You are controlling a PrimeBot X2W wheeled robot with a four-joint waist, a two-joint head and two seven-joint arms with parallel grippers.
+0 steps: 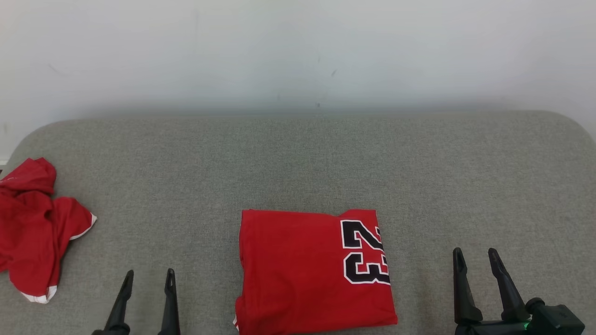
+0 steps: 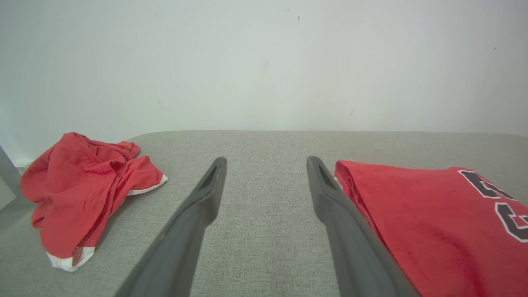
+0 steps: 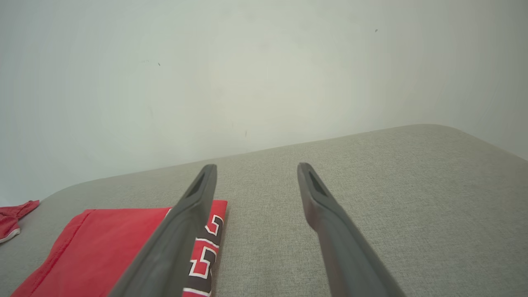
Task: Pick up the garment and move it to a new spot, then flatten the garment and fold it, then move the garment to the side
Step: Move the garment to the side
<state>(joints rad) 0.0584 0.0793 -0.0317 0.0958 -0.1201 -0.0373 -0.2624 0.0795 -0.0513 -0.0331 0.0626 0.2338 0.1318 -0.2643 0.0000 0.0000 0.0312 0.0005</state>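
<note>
Left end effector [image 1: 150, 271] parted, empty | right end effector [image 1: 475, 250] parted, empty | folded garment [image 1: 302, 274] between

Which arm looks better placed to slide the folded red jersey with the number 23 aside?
Probably the right. Its open right gripper stands near the folded red jersey's numbered edge, and a crumpled red garment occupies the left gripper's side of the grey fabric surface.

I've got a red jersey [image 1: 298, 274] at six o'clock, its 23 [image 1: 365, 252] black with a white outline. The bundle [image 1: 32, 223] at nine o'clock is red too (white trim along its hems). The surface [image 1: 326, 163] is flecked grey, the wall [image 1: 298, 46] off-white.
</note>
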